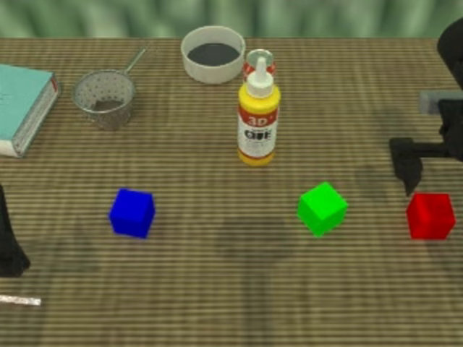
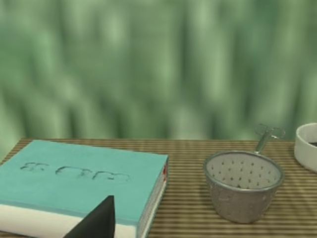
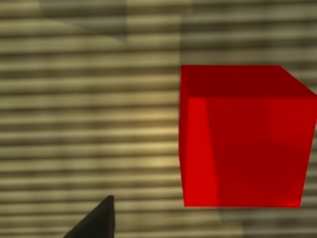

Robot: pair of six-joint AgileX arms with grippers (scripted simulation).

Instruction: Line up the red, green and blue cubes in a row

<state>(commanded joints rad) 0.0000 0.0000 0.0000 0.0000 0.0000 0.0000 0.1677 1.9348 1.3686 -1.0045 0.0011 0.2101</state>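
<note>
At table's right edge, right gripper point(image 1: 409, 168) hovers beside the red cube point(image 1: 430, 215); its finger spread cannot be told. Left gripper point(image 1: 11, 249) is parked far left, grip state likewise unclear

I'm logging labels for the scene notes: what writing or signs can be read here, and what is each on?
"3D": on the red band at the top of the yellow glue bottle label.
Bold black word on the bottle's white label: too blurred to read for certain.
Embossed marks on the teal book cover: not legible.
The cubes, strainer and bowl carry no text.
</note>
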